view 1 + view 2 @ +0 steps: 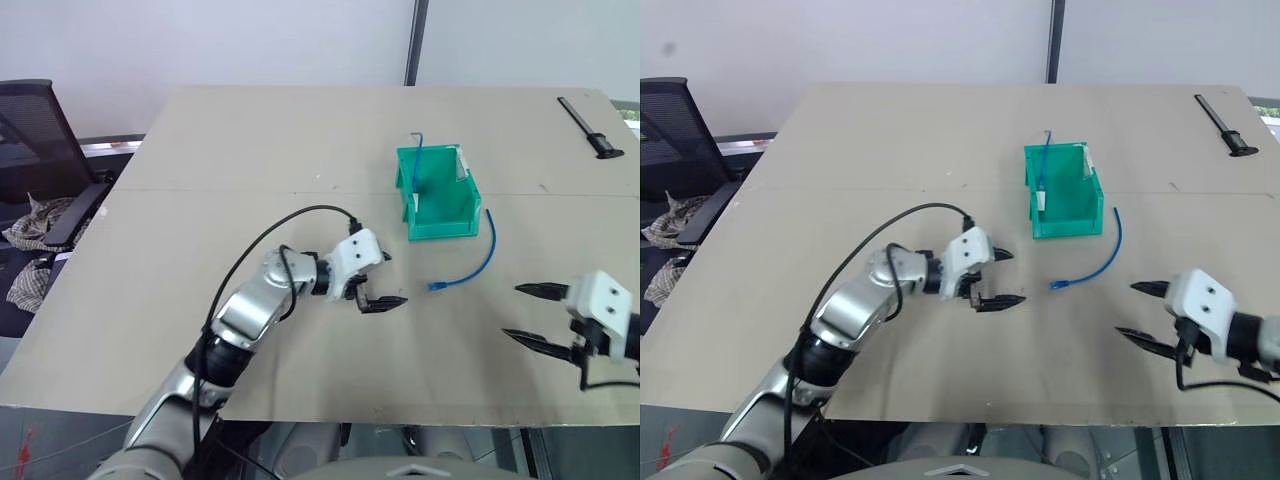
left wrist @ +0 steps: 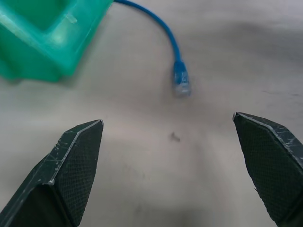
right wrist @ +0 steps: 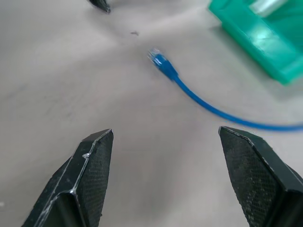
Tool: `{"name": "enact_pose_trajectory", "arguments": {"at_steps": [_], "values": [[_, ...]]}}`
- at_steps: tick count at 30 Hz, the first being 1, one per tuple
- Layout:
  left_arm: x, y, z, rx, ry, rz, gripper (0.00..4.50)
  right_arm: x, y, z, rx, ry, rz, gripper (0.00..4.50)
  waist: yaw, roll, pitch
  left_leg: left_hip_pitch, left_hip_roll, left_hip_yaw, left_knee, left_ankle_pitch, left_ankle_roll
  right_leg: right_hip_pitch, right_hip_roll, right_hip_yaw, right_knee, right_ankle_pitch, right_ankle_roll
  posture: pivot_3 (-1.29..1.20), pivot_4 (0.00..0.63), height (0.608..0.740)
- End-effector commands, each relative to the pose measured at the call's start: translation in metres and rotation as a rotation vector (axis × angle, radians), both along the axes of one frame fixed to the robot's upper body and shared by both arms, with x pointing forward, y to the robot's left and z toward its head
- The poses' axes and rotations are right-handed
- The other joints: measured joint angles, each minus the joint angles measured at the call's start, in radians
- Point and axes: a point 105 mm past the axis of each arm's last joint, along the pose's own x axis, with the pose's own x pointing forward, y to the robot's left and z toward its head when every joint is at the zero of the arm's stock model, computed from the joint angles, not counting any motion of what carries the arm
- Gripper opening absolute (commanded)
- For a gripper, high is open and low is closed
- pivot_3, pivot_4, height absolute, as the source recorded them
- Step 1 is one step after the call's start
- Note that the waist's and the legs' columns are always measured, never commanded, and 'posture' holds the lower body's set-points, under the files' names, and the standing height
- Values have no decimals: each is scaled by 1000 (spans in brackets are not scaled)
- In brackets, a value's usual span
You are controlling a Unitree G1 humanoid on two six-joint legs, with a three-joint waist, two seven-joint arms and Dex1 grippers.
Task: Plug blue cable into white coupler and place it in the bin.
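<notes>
blue cable (image 1: 478, 259): flat on the table (image 1: 250, 160), curved, running from beside the bin's right wall toward the front, plug end (image 2: 181, 84) free, nothing gripping it
bin (image 1: 440, 205): teal, upright on table, behind the cable; a thin blue wire with a hooked tip (image 1: 417, 160) stands inside
white coupler: can't pick it out
left gripper (image 1: 378, 280): fingers spread wide, empty, low over the table, pointing at the plug, short of it
right gripper (image 1: 528, 315): fingers well apart, empty, right of the cable, near front edge
black tool (image 1: 590, 127): far right corner of table
</notes>
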Motion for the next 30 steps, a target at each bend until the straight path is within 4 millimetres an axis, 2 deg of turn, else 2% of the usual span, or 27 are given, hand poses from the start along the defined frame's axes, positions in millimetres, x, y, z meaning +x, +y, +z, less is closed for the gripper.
{"name": "enact_pose_trajectory", "arguments": {"at_steps": [1, 9, 10, 12, 13, 14, 15, 16, 21, 23, 25, 30], "values": [[1, -16, 1, 37, 0, -56, 4500, -14, -1, 12, -19, -108, -23, 3453, -1, 0, 0, 1, 0, 1, 0, 0, 0, 1, 0, 0, 0, 0, 0, 0, 150, 729], [7, -36, -9, 117, -15, -83, 4500, -24, -5, 11, -17, -122, -104, 3453, -16, 0, 0, 4, 1, 1, 1, 0, 0, 3, 0, 1, 0, 0, 1, 0, 150, 729], [7, -39, -11, 122, -11, -84, 4107, -25, -5, 11, -18, -122, -108, 3525, -16, 0, 0, 3, 1, 1, 1, 0, 0, 3, 0, 1, 0, 1, 1, 0, 150, 729], [6, -42, -19, 164, -14, -99, 3973, -25, -5, 11, -18, -123, -115, 3525, -16, 0, 0, 3, 1, 1, 1, 0, 0, 3, 0, 1, 0, 1, 1, 0, 150, 729], [6, -43, -23, 181, -21, -99, 3342, -26, -5, 11, -17, -123, -119, 3525, -15, 0, 0, 3, 0, 1, 1, 0, 0, 3, 0, 1, 0, 1, 1, 0, 150, 729], [5, -45, -27, 191, -15, -108, 3095, -26, -5, 11, -17, -124, -123, 3525, -14, 0, 0, 3, 0, 1, 1, 0, 0, 3, 0, 1, -1, 0, 1, 0, 150, 729], [4, -47, -30, 192, -9, -113, 2531, -27, -5, 11, -17, -124, -128, 3525, -14, 0, 0, 3, 0, 1, 1, 0, 0, 3, 0, 1, -1, 0, 1, 0, 150, 729], [2, -48, -31, 189, -2, -120, 2331, -28, -4, 10, -16, -123, -132, 3525, -13, 0, 0, 3, 0, 1, 1, 0, 0, 3, 0, 1, -1, 0, 1, 0, 150, 729], [2, -46, -32, 172, -3, -134, 23, -29, -2, 5, 6, -98, -170, 3525, -7, 0, 0, 3, 0, 1, 1, 0, 0, 3, 0, 1, -1, 0, 1, 0, 150, 729], [2, -43, -28, 135, -9, -141, 23, -28, 1, 1, 48, -72, -212, 3525, -6, 0, 0, 3, 0, 1, 1, 0, 0, 3, 0, 1, -1, 0, 1, 0, 150, 729], [-1, -42, -14, 32, 0, -160, 23, -24, 7, 2, 179, -31, -281, 3525, -7, 0, 0, 3, 1, 1, 1, 0, 0, 3, 0, 1, 0, 0, 1, 0, 150, 729], [-16, -26, 25, -238, 278, -193, 23, -20, 29, 8, 417, 41, -319, 3525, -7, 0, 0, 2, 1, 0, 1, 0, 1, 2, 0, 0, 0, 0, 1, 0, 150, 729]]}}
